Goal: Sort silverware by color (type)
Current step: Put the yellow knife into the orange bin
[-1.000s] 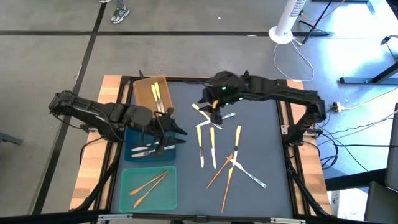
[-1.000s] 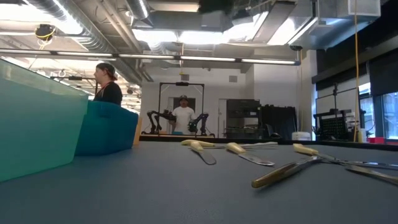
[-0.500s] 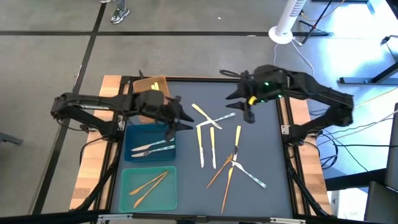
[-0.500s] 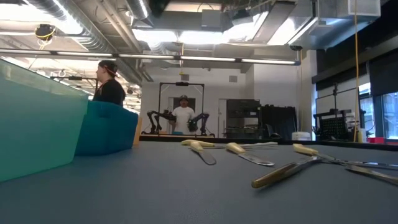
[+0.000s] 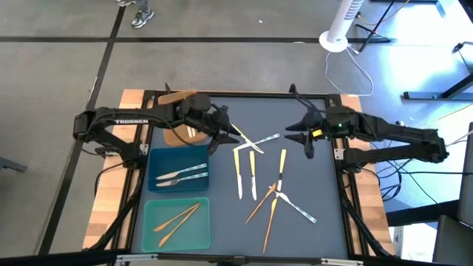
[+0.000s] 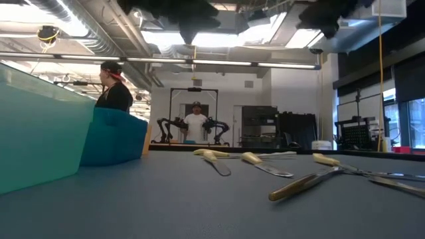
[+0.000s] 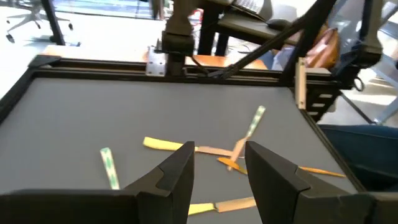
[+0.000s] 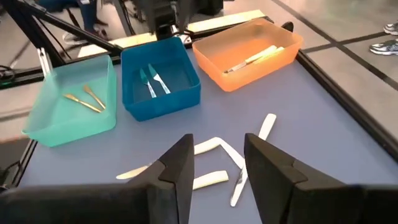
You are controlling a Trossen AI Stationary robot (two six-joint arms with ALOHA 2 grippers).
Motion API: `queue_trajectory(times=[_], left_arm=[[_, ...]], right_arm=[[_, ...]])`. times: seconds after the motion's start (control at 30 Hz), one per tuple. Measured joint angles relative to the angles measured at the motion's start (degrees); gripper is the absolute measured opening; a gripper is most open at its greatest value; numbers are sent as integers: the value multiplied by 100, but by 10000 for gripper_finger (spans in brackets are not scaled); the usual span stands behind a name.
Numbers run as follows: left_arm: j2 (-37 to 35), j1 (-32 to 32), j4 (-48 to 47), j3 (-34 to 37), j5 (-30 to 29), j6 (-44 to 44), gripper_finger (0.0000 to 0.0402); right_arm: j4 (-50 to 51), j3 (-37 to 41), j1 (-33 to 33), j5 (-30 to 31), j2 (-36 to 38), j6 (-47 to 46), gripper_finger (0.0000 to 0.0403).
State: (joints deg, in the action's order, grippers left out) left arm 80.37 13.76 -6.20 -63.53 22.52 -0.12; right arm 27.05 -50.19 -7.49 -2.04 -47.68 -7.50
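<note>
Loose silverware lies on the dark mat: yellow-handled knives [image 5: 238, 171], orange-gold pieces [image 5: 270, 214] and a silver fork [image 5: 298, 207]. Two crossed pieces [image 5: 251, 140] lie farther back. My left gripper [image 5: 220, 137] hovers open beside the brown tray [image 8: 249, 46], just left of the crossed pieces, with nothing between its fingers [image 7: 177, 174]. My right gripper [image 5: 304, 142] hangs open above the mat's right part, also with nothing in it [image 8: 214, 165]. In the low view both show only as dark shapes at the top: my left gripper [image 6: 179, 10] and my right gripper [image 6: 325, 13].
Three trays stand along the mat's left side: the brown one at the back with yellow-handled pieces [image 8: 252, 57], a blue one [image 5: 157, 159] with two silver pieces [image 5: 179, 175], a teal one [image 5: 151, 230] with two orange-gold pieces [image 5: 176, 219]. People stand in the room beyond the table.
My left gripper has swung from above the blue tray toward the far edge and the right, ending beside the brown tray near the crossed pieces. My right gripper has drawn back from over those pieces toward the table's right edge. The silverware has stayed where it was.
</note>
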Motion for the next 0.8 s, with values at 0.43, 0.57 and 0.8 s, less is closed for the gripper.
queue_trajectory(times=[0.43, 0.57, 0.8], left_arm=[[302, 858, 410, -2, 402, 380, 137], [460, 1047, 500, -2, 415, 474, 137], [863, 1219, 537, -202, 653, 483, 137]], right_arm=[[-1456, 1495, -4, -4, 203, -186, 129], [-1551, 1517, -4, -4, 98, -285, 129], [-1767, 1516, -4, -4, 22, -279, 129]])
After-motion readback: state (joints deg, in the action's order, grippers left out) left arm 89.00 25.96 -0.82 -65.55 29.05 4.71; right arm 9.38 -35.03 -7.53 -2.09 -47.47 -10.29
